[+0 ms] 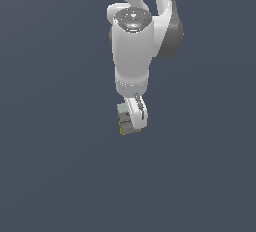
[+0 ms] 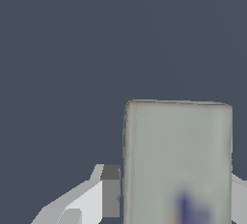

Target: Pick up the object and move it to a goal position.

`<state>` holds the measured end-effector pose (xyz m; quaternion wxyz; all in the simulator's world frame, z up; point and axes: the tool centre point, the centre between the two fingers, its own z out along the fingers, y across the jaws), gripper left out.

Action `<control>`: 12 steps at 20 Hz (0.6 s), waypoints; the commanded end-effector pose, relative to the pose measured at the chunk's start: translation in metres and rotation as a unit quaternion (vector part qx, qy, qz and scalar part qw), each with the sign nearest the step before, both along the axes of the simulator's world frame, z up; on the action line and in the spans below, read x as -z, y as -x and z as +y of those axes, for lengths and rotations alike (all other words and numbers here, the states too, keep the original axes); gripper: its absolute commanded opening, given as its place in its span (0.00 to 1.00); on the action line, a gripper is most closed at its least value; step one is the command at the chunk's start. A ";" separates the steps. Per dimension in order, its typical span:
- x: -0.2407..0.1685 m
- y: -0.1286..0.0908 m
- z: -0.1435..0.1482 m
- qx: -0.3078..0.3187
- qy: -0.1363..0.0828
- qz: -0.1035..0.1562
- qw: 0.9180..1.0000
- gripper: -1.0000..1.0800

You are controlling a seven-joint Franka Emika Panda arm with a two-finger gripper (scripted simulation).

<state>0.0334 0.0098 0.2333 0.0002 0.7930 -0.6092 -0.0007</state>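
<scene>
The object [image 1: 128,126] is a small pale grey-beige box with yellow edges, hanging below the white arm in the exterior view. My gripper [image 1: 133,122] is shut on it, one white finger [image 1: 137,111] crossing its front. In the wrist view the object [image 2: 177,155] fills much of the picture, with a blurred blue-purple mark low on its face. A white finger with a grey pad [image 2: 110,191] presses against one side of it, and a sliver of the other finger [image 2: 240,189] shows on the opposite side.
Only a plain dark blue-grey surface [image 1: 60,166] shows around the arm in both views. No other objects, containers or edges are in sight.
</scene>
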 end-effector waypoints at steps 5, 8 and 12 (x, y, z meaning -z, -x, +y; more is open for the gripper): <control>-0.056 0.021 -0.003 0.000 0.000 -0.001 1.000 0.00; -0.075 0.028 -0.004 0.000 0.000 -0.001 1.000 0.00; -0.092 0.034 -0.004 0.000 0.000 -0.001 1.000 0.00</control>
